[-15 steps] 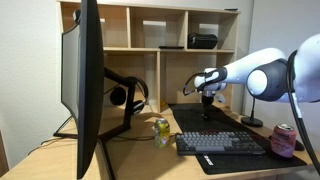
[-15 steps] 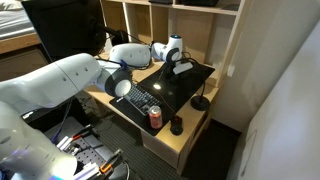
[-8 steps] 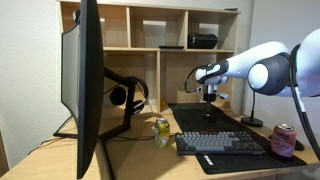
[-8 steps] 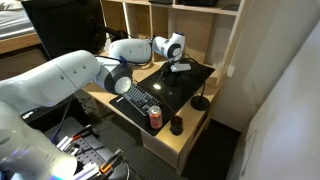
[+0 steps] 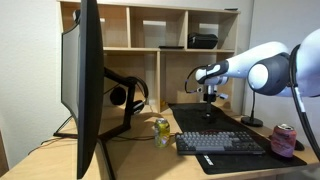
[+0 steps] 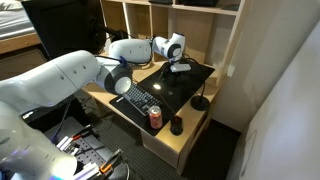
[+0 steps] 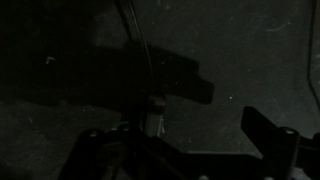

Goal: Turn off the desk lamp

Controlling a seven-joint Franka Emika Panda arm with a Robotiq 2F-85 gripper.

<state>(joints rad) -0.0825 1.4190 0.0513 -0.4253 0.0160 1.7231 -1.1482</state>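
One gripper (image 5: 208, 96) hangs over the black desk mat (image 5: 198, 118), right of frame centre; its wrist view is dark, but the jaws are wide open. The desk lamp (image 5: 251, 120) stands apart, further right, behind a red can (image 5: 283, 139).

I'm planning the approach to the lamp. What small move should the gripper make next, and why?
Probably a sideways shift toward the lamp's base. The gripper hangs over the desk mat, apart from the base. No switch can be made out, so the base is only a likely spot.
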